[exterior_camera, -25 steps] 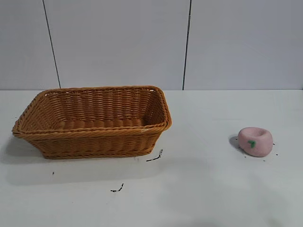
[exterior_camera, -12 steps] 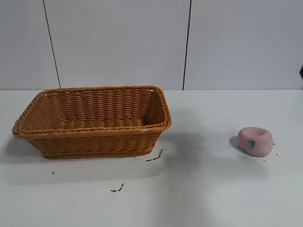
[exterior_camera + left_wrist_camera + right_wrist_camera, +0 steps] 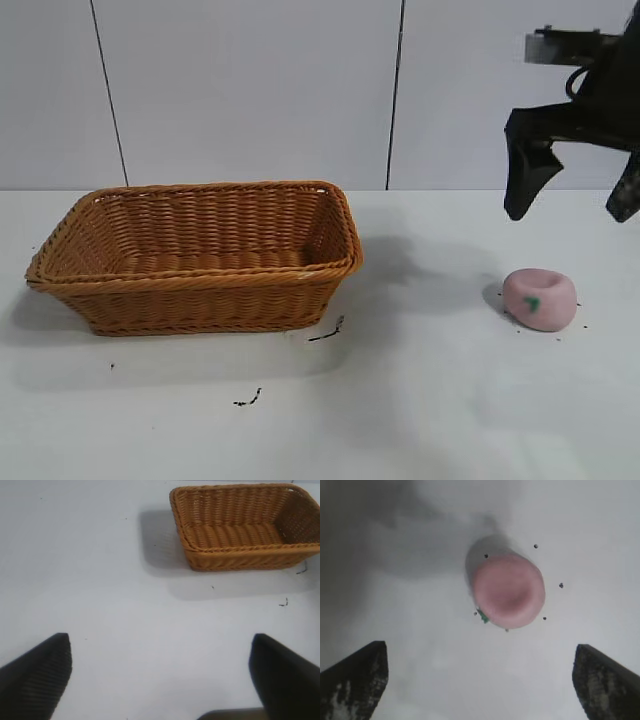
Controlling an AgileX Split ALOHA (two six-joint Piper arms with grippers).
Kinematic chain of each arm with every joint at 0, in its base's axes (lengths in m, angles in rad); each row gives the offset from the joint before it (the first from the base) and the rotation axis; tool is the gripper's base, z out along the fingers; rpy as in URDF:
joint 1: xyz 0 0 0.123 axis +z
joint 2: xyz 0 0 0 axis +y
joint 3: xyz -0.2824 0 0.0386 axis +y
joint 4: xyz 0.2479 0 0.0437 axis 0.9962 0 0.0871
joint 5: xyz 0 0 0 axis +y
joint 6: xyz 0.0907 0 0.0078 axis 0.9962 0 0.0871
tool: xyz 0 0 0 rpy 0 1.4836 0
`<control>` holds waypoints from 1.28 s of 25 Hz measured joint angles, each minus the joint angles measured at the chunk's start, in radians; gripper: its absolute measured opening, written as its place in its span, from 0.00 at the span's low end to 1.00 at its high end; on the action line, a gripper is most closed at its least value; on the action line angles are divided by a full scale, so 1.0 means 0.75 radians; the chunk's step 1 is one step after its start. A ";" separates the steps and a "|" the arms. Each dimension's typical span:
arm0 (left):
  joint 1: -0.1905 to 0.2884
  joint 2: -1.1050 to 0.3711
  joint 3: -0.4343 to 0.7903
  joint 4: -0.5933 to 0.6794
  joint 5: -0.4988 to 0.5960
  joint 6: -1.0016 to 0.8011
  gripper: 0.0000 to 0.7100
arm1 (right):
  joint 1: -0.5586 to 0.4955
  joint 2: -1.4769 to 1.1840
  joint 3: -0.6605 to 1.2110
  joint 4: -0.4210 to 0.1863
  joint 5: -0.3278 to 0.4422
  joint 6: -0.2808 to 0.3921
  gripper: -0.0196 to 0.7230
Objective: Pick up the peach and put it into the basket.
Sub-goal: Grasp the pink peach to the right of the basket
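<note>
Our right tool [image 3: 575, 205] hangs with fingers spread wide, empty, directly above the small squat pale-pink toy peach [image 3: 539, 298] on the white table [image 3: 430, 400]. Nothing grasped yet (lift and carry remain). The orange-brown woven wicker basket [image 3: 200, 285] sits well off to its side, empty.

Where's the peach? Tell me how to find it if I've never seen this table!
Start at the big orange-brown woven basket on the white table, then look far across to the other side, under the open right gripper hanging in the air. There the peach sits alone on the table. It is small, squat and pale pink, with a dimple on top and a tiny green mark.
</note>
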 joint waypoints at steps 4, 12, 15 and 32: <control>0.000 0.000 0.000 0.000 0.000 0.000 0.98 | 0.000 0.076 0.000 -0.007 -0.069 0.004 0.96; 0.000 0.000 0.000 0.000 0.000 0.000 0.98 | 0.000 0.179 0.000 -0.007 -0.196 0.017 0.96; 0.000 0.000 0.000 0.000 0.000 0.000 0.98 | 0.000 0.185 0.000 -0.007 -0.214 0.018 0.96; 0.000 0.000 0.000 0.000 0.000 0.000 0.98 | 0.000 0.127 -0.100 -0.018 -0.042 -0.031 0.01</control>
